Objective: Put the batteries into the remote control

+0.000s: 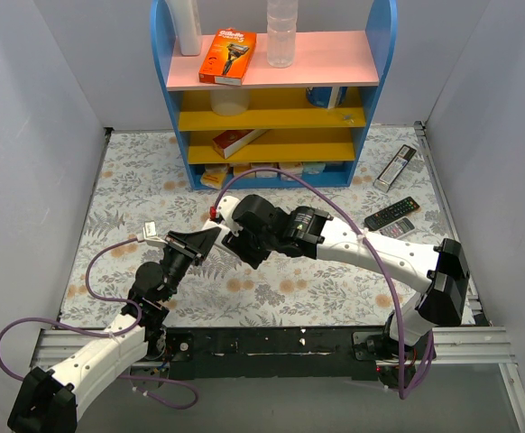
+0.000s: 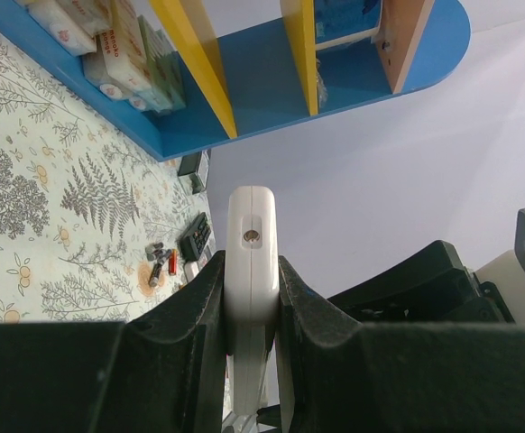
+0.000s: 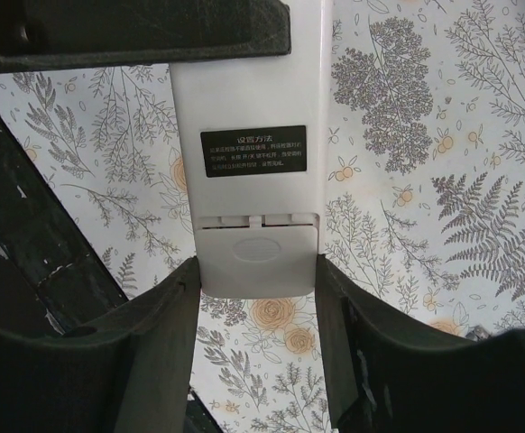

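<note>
The remote control (image 3: 253, 108) is a small white bar held in the air between both grippers. In the right wrist view its plain back shows a black label and the shut battery cover (image 3: 258, 248). My left gripper (image 2: 251, 302) is shut on it, and it shows edge-on there (image 2: 251, 225). My right gripper (image 3: 256, 271) is shut on its cover end, one finger against each side. In the top view both grippers (image 1: 199, 242) (image 1: 233, 234) meet at the mat's middle and hide the remote. The batteries (image 2: 159, 266) lie in a small heap on the mat.
A blue shelf unit (image 1: 271, 90) with boxes and bottles stands at the back. A black remote (image 1: 391, 214), a white one (image 1: 398, 229) and a silver one (image 1: 395, 167) lie at the right. The black remote (image 2: 195, 236) lies beside the batteries.
</note>
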Motion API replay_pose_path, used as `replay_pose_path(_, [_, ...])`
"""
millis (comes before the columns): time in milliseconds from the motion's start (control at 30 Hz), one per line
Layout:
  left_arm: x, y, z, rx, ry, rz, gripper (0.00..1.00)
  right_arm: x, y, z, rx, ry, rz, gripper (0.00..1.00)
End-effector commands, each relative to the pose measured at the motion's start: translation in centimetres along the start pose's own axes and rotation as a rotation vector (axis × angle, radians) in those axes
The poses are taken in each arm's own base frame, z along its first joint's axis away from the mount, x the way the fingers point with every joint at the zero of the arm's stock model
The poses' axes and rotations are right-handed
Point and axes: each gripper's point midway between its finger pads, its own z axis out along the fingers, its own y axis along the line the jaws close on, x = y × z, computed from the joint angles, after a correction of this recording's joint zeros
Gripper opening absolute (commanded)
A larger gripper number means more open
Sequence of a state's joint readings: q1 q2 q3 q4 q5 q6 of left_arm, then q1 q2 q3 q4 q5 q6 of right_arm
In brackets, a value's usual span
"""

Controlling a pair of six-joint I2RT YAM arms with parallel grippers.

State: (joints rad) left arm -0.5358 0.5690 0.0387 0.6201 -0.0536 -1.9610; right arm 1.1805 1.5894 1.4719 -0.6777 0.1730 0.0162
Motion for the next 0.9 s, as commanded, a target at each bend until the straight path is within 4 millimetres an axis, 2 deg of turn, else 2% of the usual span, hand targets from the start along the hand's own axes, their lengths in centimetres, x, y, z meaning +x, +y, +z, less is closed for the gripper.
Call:
replay_pose_path(0, [-0.4,-3.1,-0.7,0.094,0.01,-0.36,0.0,-0.1,-0.4,0.1,0.026,0.017,0.024,0.48])
replay_pose_path(367, [-0.6,-3.3,-0.8,0.097,0.006,-0.41,0.0,-0.3,-0.6,-0.2,0.034,0.015,0.02,0.52])
replay_pose_path(467, [-0.4,-2.2,-0.9,0.067,0.002,-0.433,0.0,-0.4,-0.7,-0.2,0.039,0.015,0.016,0.52])
replay_pose_path(867, [-0.7,-1.6,-0.9,0.03,-0.015,-0.485,0.0,-0.8,-0.7,-0.5,0.031,0.014,-0.002,0.57])
